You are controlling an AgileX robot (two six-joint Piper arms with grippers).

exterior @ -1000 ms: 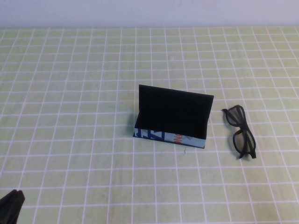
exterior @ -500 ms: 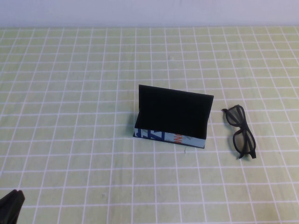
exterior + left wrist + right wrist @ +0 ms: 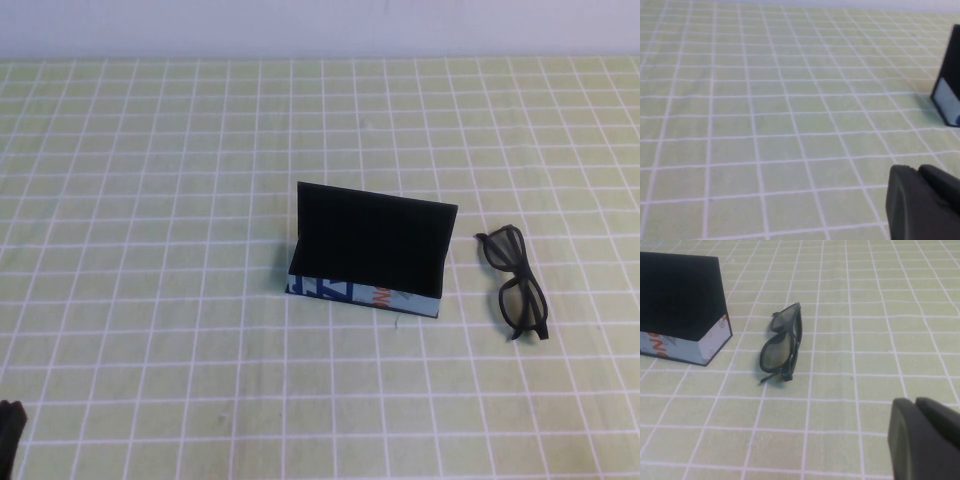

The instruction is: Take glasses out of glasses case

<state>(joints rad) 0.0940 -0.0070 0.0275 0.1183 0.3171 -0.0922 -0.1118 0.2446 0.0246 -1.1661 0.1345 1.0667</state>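
One glasses case (image 3: 368, 252) stands near the middle of the tabletop (image 3: 150, 200), its black flap lid raised and its light blue printed strip facing the near side. One pair of glasses (image 3: 516, 283) lies flat on the green checked cloth just to the right of the case, apart from it and fully outside it, arms folded. Judging by this layout, the removal is already done.

The left gripper (image 3: 8, 428) sits at the near left corner, well apart from both things; only a dark sliver of it shows in the high view, and its body (image 3: 922, 202) fills a corner of the left wrist view; its jaws are pressed together. The right gripper (image 3: 927, 437) is out of the high view; its wrist camera looks at the glasses (image 3: 782, 346) and the case end (image 3: 685, 307) from the near right side, and its jaws are pressed together, holding nothing.

The likely risks are small. If the right arm swings low toward the middle, it could nudge the glasses or tip the upright lid over. The glasses rest on their frame, so a sideways brush would slide them easily across the cloth.

Count: one case, one pair of glasses, two grippers.
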